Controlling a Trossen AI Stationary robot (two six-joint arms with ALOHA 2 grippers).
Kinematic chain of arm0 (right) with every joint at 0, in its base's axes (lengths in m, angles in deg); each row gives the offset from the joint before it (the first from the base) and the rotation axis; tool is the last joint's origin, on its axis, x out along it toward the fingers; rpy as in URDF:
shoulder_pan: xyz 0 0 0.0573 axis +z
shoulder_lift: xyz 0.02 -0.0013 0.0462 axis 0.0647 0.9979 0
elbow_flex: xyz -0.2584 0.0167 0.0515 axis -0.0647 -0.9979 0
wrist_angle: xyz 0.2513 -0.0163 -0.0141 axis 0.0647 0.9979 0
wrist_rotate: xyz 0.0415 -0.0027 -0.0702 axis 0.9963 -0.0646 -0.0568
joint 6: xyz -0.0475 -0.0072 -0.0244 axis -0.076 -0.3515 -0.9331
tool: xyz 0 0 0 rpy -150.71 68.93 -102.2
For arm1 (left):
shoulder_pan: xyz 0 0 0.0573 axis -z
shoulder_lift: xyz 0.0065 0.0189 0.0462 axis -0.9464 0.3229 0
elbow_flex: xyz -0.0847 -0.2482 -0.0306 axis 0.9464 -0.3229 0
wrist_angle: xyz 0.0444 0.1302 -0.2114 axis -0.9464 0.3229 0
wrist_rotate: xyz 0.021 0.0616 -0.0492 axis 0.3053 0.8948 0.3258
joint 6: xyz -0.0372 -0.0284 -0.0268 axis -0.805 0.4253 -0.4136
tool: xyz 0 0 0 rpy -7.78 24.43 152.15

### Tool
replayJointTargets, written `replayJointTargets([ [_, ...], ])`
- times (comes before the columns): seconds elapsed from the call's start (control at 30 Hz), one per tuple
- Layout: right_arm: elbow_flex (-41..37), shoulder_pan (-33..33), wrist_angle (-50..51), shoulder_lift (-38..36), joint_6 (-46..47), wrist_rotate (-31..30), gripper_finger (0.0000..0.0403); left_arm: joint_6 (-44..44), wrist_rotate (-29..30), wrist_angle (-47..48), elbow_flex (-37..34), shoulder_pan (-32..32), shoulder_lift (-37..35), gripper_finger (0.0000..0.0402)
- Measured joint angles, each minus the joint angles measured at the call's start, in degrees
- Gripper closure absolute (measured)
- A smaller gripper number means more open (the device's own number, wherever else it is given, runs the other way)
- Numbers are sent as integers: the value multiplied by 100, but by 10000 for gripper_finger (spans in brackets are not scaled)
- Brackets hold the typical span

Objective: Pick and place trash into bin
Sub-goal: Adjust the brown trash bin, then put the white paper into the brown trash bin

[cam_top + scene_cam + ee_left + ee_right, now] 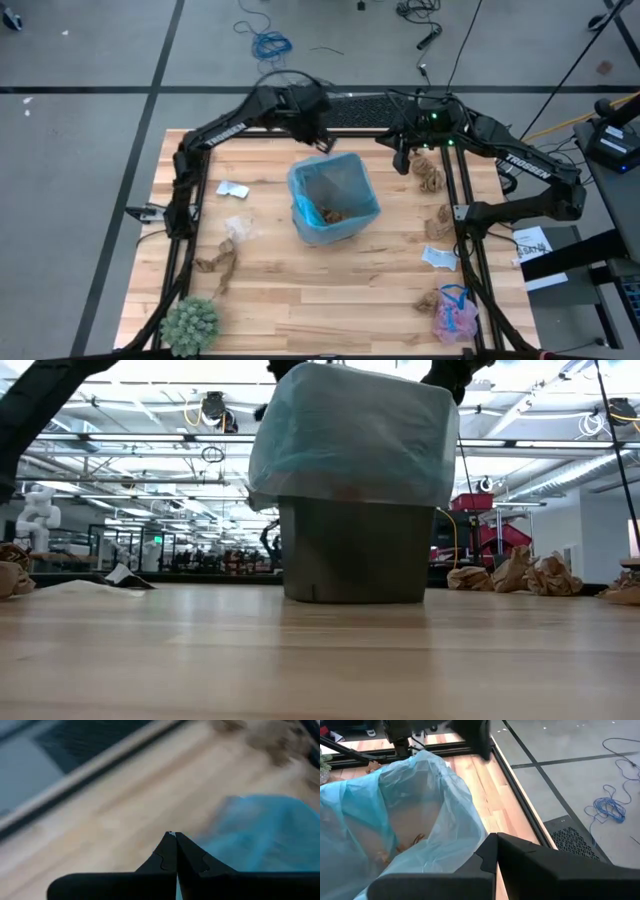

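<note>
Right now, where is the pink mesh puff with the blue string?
In the high view the pink mesh puff with blue string lies at the table's near right corner, beside a small brown paper wad, well clear of the blue-lined bin.

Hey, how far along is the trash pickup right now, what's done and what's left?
Some brown paper already lies inside the bin. Nothing is in hand: the left hand and right hand are both shut and empty near the bin. Left on the table: brown paper wads, white paper bits and the pink mesh puff.
</note>
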Motion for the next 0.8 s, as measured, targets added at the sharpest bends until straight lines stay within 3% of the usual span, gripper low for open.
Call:
replayJointTargets([
  [0.27,0,2,2,-22,2,35,403,98,852,499,-80,-722,-151,402],
  [0.53,0,2,3,-27,4,34,403,739,566,-1567,-708,-1087,-48,402],
  [0.8,0,2,4,-31,97,33,403,879,518,-4534,-1069,-1221,-48,402],
])
